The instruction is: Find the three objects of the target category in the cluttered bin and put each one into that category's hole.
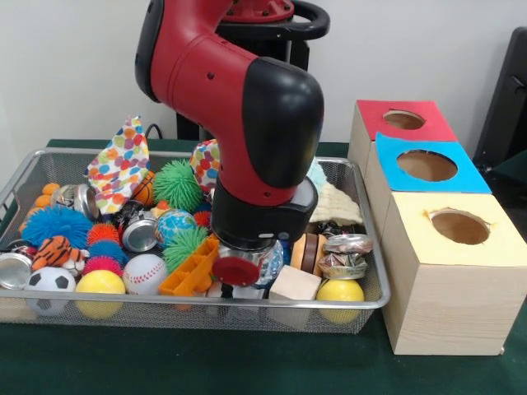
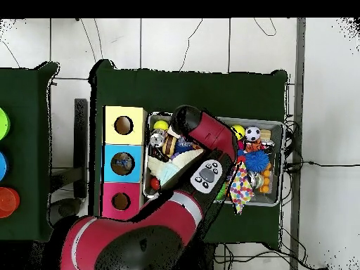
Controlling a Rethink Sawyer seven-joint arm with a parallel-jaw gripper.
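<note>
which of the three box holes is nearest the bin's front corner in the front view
The hole in the yellow-topped box. It sits beside the bin at its front right corner; the blue-topped box and red-topped box lie farther back.

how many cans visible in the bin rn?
4 in the front view: one at the bin's far left near the rim, one at the left edge, one mid-left, one crushed at the right. The arm may hide more.

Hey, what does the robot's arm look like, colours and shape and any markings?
The arm is bulky, with glossy red rounded shells and black joint caps. A round red disc sits at its lower end. From overhead, a grey oval panel with dark buttons shows on the red link.
</note>
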